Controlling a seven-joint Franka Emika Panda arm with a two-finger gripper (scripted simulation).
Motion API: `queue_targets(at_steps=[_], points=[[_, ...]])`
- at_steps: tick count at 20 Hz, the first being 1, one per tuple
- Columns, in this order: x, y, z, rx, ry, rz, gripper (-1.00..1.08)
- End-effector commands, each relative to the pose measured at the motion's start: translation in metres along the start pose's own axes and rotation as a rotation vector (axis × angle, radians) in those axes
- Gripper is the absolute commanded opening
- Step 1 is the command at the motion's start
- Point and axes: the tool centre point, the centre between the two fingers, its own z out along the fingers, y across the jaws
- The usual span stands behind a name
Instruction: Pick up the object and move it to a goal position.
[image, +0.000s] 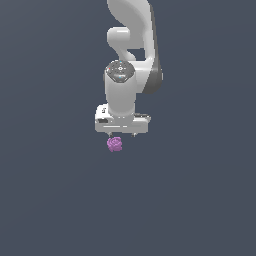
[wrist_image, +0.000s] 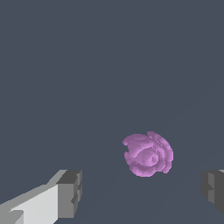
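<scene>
The object (image: 115, 144) is a tiny purple-magenta lumpy blob on the dark grey floor, just under the white arm's hand. My gripper (image: 122, 135) is directly above it, pointing down, and touches nothing. In the wrist view the object (wrist_image: 148, 154) lies in the span between the two grey fingertips, nearer one than the other. The gripper (wrist_image: 141, 190) is open wide and empty. One fingertip (wrist_image: 70, 192) shows fully; the other sits at the picture's edge. No goal marker shows in either view.
The plain dark grey floor (image: 50, 200) fills both views. The white arm (image: 125, 60) rises behind the gripper to the exterior view's upper edge.
</scene>
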Motion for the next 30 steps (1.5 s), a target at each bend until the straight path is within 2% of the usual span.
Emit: queue_targets(at_steps=[1,17,24,30], points=[[0.0,0.0,0.0,0.0,0.0,0.0,1.0],[0.003,0.008,-0.011,0.012,0.012,-0.006,1.0],[0.002,0.009,-0.006,0.017,0.012,0.075,1.0],[0.0,0.011,0.002,0.023,0.012,0.201,1.0]])
